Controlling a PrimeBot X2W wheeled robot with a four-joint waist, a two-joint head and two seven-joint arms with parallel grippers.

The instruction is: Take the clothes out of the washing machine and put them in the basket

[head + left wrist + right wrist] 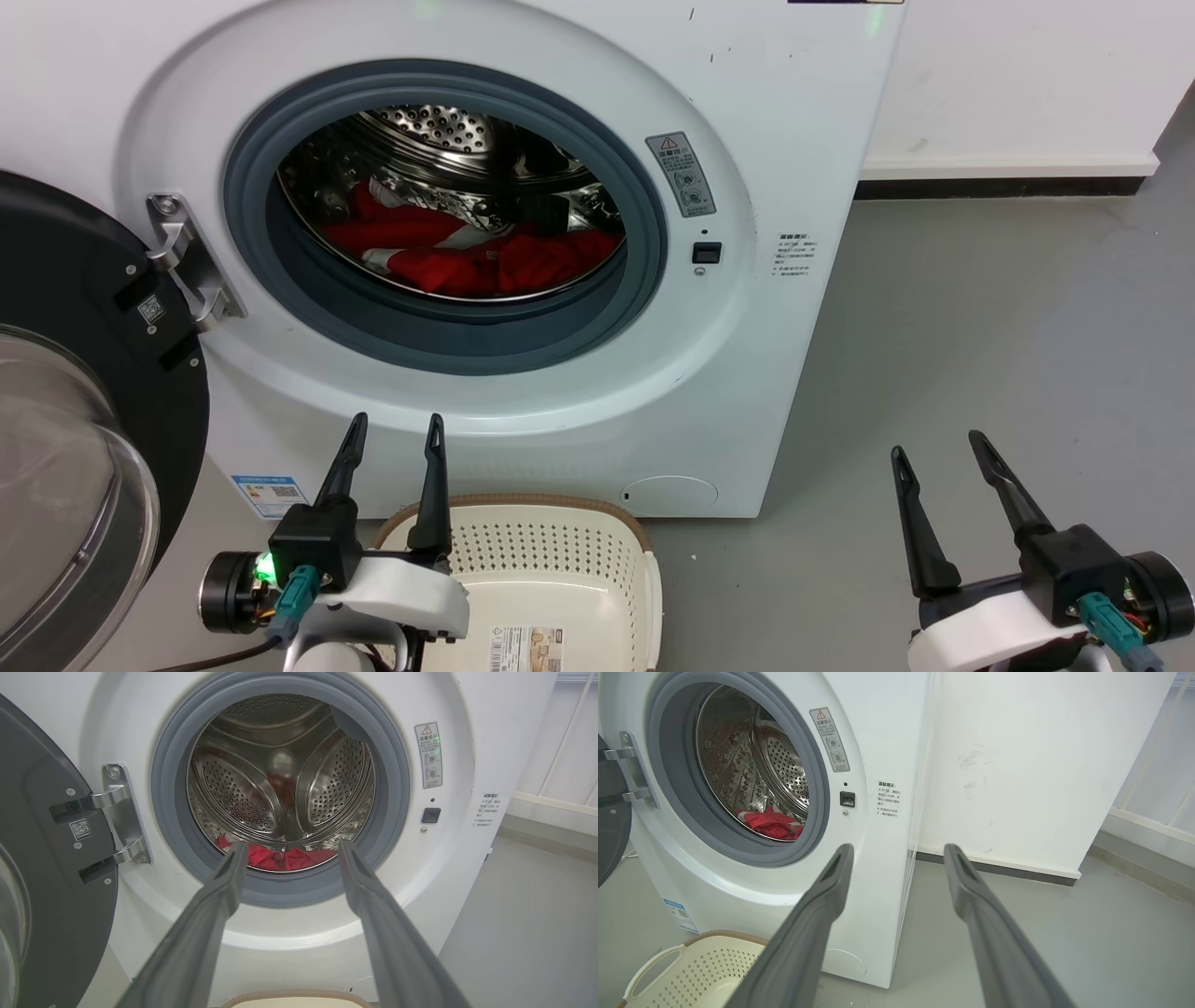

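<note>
Red clothes with white trim lie at the bottom of the washing machine's steel drum; they show low in the porthole as clothes and clothes. The black-framed glass door stands swung open to the left. The cream basket sits on the floor right in front of the machine, holding no fabric where visible; basket. My left gripper is open above the basket's near-left side, pointing at the porthole. My right gripper is open over the bare floor to the machine's right.
Grey floor stretches right of the machine to a white wall with a dark skirting. The open door takes up the space at the left. A white railing stands at the far right.
</note>
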